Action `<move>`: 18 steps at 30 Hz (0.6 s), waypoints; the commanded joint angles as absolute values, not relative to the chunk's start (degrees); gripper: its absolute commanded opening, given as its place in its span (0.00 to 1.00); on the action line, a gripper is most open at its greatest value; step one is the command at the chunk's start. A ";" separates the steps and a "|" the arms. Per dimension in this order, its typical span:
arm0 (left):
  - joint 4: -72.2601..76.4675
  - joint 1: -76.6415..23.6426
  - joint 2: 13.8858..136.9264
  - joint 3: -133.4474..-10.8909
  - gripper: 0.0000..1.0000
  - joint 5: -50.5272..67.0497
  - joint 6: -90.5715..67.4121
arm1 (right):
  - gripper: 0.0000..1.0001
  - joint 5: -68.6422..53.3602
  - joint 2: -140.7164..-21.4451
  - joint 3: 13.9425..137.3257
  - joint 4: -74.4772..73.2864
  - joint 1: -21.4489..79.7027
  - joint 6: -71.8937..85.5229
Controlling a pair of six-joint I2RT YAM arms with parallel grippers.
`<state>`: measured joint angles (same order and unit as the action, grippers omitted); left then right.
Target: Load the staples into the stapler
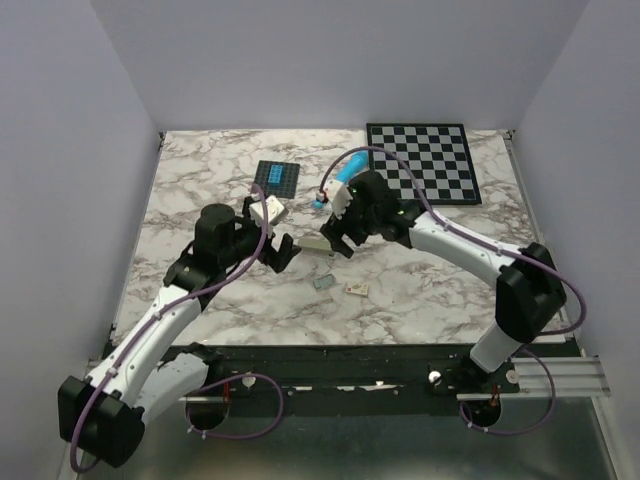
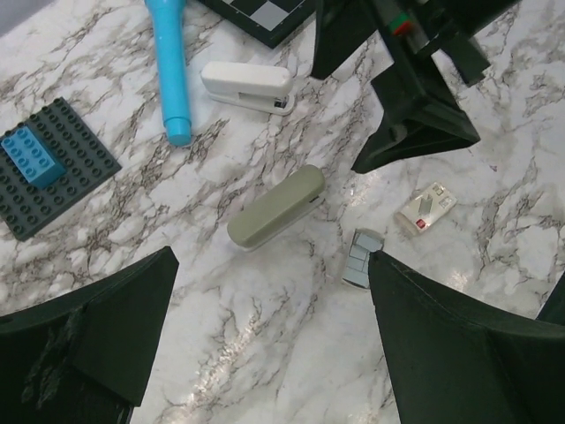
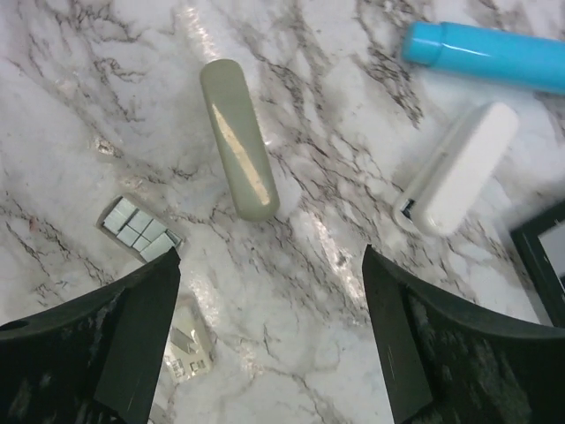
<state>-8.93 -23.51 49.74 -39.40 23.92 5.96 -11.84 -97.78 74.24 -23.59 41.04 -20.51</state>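
The stapler point(image 2: 276, 208), a pale cream-olive bar, lies flat on the marble table between both grippers; it also shows in the top view point(image 1: 314, 250) and the right wrist view point(image 3: 238, 137). The staples point(image 2: 362, 256), a small silvery-grey block, lie just to its right and near side, also seen in the top view point(image 1: 322, 284) and the right wrist view point(image 3: 137, 230). My left gripper point(image 2: 272, 265) is open and empty, hovering near the stapler; its right finger edge is beside the staples. My right gripper point(image 3: 269, 256) is open and empty above the table next to the stapler.
A second, white stapler-shaped bar point(image 2: 247, 87) and a bright blue cylinder point(image 2: 168, 66) lie farther back. A small staple box point(image 2: 425, 209) sits right of the staples. A dark brick plate with a blue brick point(image 1: 277, 177) and a checkerboard point(image 1: 420, 160) lie at the back.
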 commanded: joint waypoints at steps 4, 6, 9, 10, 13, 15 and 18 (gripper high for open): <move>-17.04 -25.22 65.71 -52.89 0.99 30.76 22.13 | 1.00 10.35 -81.32 56.12 -9.52 38.15 3.73; -19.68 -26.28 69.07 -55.18 0.99 30.68 26.26 | 1.00 14.14 -77.02 50.56 -5.73 37.27 6.93; -22.32 -28.30 75.48 -59.41 0.99 29.53 31.89 | 1.00 16.51 -69.01 41.06 4.37 37.00 8.87; -22.67 -28.82 78.46 -60.98 0.99 29.36 33.30 | 1.00 17.39 -65.60 38.87 8.66 37.00 9.75; -23.99 -30.67 83.91 -63.53 0.99 29.27 39.62 | 1.00 19.42 -60.58 31.66 17.36 36.91 11.85; -25.92 -32.07 86.82 -65.12 0.99 29.70 44.44 | 1.00 20.39 -55.92 25.71 22.04 36.91 12.56; -28.56 -33.39 92.36 -68.72 0.99 29.53 47.45 | 1.00 22.32 -50.72 18.40 31.18 36.91 13.36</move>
